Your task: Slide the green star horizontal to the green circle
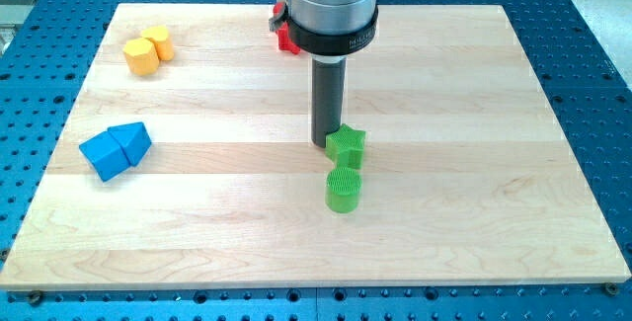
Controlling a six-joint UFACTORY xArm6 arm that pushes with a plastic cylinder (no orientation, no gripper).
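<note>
Touching the green star's (347,144) left, my tip (327,143); green circle (344,190) just below.

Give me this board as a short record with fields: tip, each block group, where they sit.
tip: my tip is at the green star's left edge, about touching
green star: centre of the wooden board, just above the green circle
green circle: directly below the star, nearly touching
blue blocks: two together, view's left
yellow blocks: two together, upper left
red block: view's top, partly hidden behind the arm
</note>
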